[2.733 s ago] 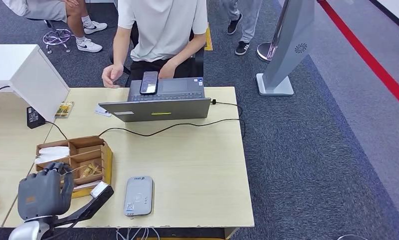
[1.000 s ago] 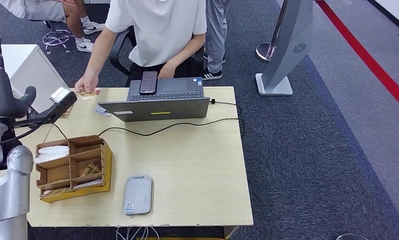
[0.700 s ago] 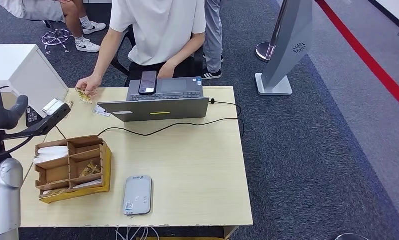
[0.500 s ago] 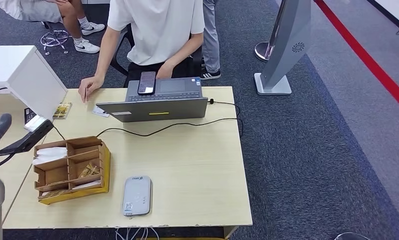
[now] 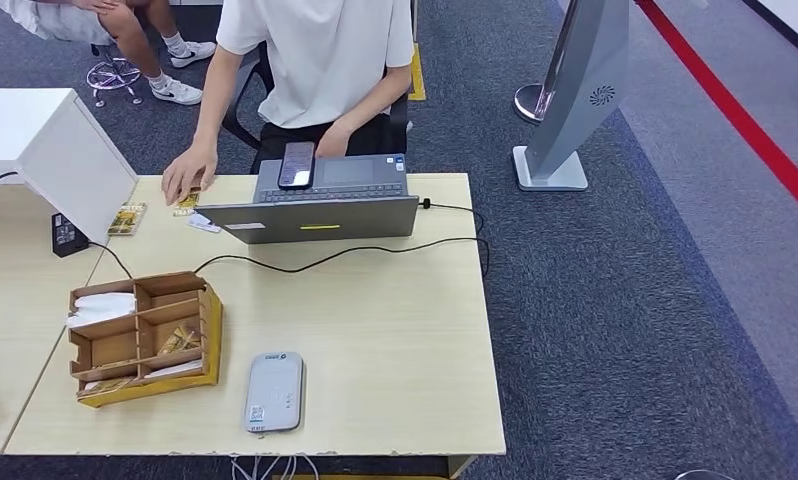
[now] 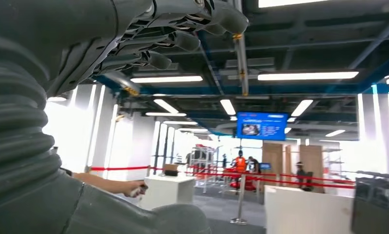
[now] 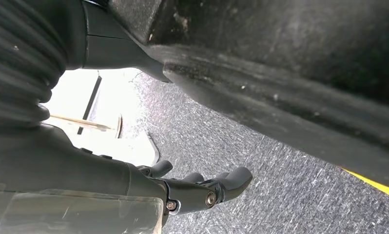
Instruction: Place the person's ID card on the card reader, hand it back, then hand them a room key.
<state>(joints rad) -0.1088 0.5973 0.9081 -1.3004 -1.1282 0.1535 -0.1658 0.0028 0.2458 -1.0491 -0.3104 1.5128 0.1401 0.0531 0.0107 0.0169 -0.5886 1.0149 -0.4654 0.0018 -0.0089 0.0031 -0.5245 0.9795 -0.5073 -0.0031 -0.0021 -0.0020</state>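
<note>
The left arm, raised at the head view's left edge half a second ago, has gone from that view. The pale wooden table (image 5: 395, 350) spans the lower left. On it, a grey laptop (image 5: 315, 205) sits at upper centre. The brown cardboard organiser box (image 5: 145, 335) and rounded grey card reader (image 5: 276, 392) lie bottom left. A person's hand (image 5: 187, 175) covers what may be a small gold-patterned room key card (image 5: 186, 203). The left hand (image 6: 148, 39) points up toward the ceiling, fingers spread, empty. The right hand (image 7: 202, 187) hangs over carpet, fingers loosely extended, empty.
</note>
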